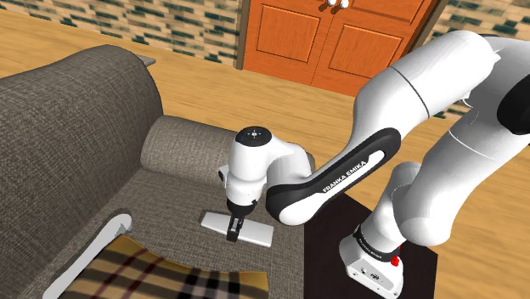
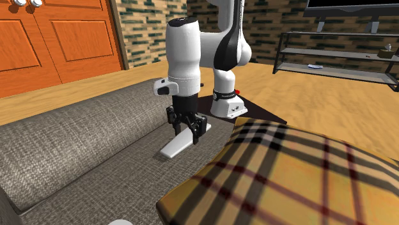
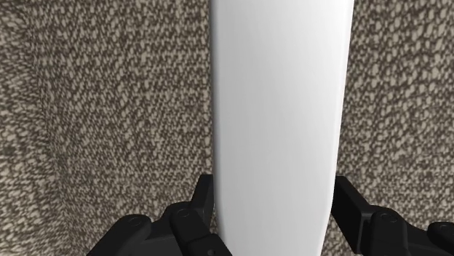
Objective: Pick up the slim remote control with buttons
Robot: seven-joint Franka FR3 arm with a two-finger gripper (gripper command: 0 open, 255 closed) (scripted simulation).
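Note:
A plain white slim remote (image 1: 256, 234) lies on the grey-brown woven sofa seat (image 1: 170, 208); no buttons are drawn on it. My black gripper (image 1: 235, 228) stands straight down over its middle, shut on it. In the wrist view the two fingers (image 3: 198, 211) press against the long sides of the remote (image 3: 280, 109). From the second exterior view the remote (image 2: 174, 148) rests flat on the cushion, with the gripper (image 2: 190, 133) clasping it around the middle.
A plaid yellow-brown cushion (image 2: 294, 179) lies close beside the remote on the seat. The sofa's backrest (image 1: 59, 127) and armrest (image 1: 183, 140) enclose the spot. Behind are an orange door (image 1: 340, 34) and a dark shelf unit (image 2: 339, 61).

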